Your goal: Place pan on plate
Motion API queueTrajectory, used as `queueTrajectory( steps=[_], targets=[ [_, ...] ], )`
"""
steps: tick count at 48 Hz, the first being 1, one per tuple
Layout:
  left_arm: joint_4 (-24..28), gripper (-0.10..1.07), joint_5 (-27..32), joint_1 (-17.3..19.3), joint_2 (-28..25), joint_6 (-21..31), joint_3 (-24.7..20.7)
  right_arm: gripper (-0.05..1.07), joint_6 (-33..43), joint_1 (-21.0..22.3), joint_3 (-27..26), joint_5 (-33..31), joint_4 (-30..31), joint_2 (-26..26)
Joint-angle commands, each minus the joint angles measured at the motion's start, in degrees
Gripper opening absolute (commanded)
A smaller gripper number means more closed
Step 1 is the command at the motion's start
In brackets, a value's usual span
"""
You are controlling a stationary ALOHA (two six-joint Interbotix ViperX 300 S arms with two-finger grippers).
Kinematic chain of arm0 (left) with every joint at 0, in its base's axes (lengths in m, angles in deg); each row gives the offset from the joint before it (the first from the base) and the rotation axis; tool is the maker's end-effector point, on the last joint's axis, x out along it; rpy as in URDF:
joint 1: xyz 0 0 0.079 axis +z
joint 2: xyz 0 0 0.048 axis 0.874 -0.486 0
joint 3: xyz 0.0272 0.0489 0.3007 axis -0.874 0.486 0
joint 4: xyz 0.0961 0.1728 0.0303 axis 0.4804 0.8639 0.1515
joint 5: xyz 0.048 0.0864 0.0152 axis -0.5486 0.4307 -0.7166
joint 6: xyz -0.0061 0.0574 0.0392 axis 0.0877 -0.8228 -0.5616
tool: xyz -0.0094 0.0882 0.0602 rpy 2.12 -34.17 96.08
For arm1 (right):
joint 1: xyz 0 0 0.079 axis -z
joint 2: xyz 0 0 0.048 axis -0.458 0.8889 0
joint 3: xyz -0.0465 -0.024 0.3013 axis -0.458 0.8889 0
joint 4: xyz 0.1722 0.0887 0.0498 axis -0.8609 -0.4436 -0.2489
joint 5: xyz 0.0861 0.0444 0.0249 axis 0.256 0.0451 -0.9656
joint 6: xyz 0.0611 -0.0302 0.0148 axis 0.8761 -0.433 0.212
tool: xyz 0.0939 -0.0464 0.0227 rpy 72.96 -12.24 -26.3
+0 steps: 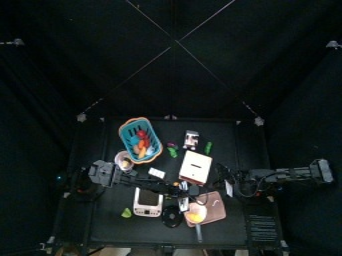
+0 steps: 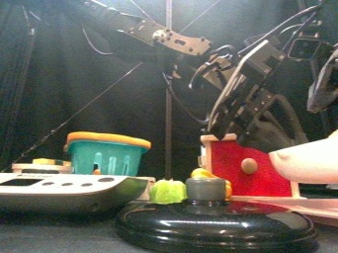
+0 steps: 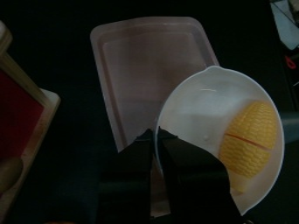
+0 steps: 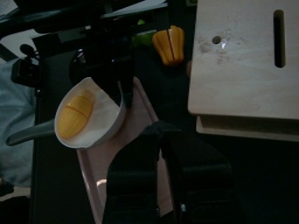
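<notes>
Pan (image 3: 222,131), pale-rimmed, holds a yellow ridged piece (image 3: 251,138); it is held above the pink plate's (image 3: 146,79) edge, overlapping one corner. Left gripper (image 3: 158,138): jaws pinch the pan's rim, thin gap between them. Teal basket (image 1: 139,140) holds orange items, hard to identify from above. Right gripper (image 4: 158,140) hangs back near a wooden box (image 4: 239,61); its jaws look closed, though dim.

White-rimmed pan (image 3: 222,131) with ribbed yellow-orange inside; pale pink plate (image 3: 146,74); teal basket (image 2: 103,155), orange-rimmed.
</notes>
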Motion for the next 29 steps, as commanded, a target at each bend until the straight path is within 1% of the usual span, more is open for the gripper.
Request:
queueTrajectory(
  steps=[1, 6, 19, 29],
  targets=[
    [0.2, 0.50, -0.2, 0.3, 0.9, 0.0, -2.2, 0.01, -0.1, 0.2, -0.8, 0.6, -0.1, 0.5],
    [0.2, 0.54, -0.3, 0.3, 0.9, 0.0, -2.2, 0.01, -0.1, 0.3, -0.7, 0.8, -0.1, 0.6],
    [0.3, 0.69, -0.5, 0.3, 1.0, 0.0, -2.2, 0.01, -0.1, 0.2, -0.6, 1.1, -0.1, 1.3],
    [1.5, 0.78, -0.6, 0.2, 2.4, -0.1, -1.9, 0.01, -0.1, 0.2, -0.6, 1.1, -0.1, 1.8]
  ],
)
